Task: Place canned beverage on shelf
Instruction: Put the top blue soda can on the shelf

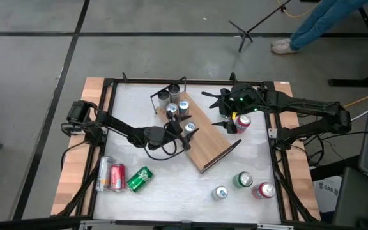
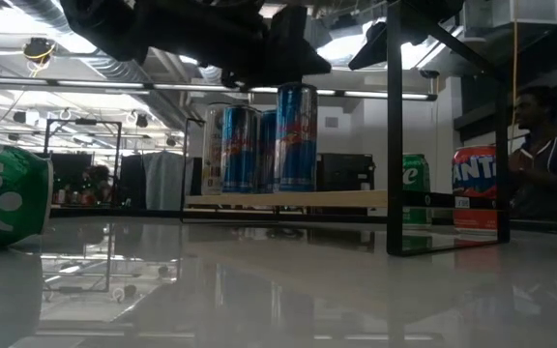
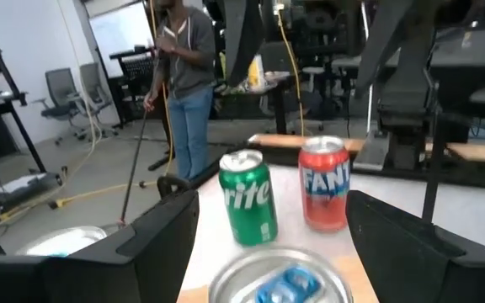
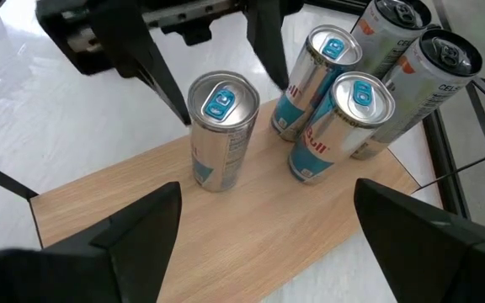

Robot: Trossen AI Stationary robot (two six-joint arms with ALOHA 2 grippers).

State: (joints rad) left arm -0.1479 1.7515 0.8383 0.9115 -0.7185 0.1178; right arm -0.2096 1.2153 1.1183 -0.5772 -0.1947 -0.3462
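Observation:
The shelf (image 1: 213, 144) is a light-brown wooden board with black end rails, lying slantwise at the table's middle. Several slim cans (image 1: 174, 102) stand on its far end. One more slim blue-and-silver can (image 1: 189, 128) stands upright on the board, nearer the middle; it also shows in the right wrist view (image 4: 220, 126) and the low view (image 2: 296, 135). My left gripper (image 1: 191, 130) is open, with one finger on either side of this can's top (image 3: 280, 282). My right gripper (image 1: 225, 110) is open and empty above the shelf's right edge, and its wrist view (image 4: 259, 244) looks down on the cans. My left gripper comes level from the table's left, its fingers (image 4: 158, 80) flanking the upper part of the can. I cannot tell whether they touch it. The can stands upright on the shelf (image 4: 251, 219).
A red can (image 1: 242, 121) stands on the table beside my right gripper. A silver, a red and a green can (image 1: 117, 176) lie near the left front. Three cans (image 1: 242, 180) stand at the right front. A person (image 1: 324, 25) stands beyond the far edge.

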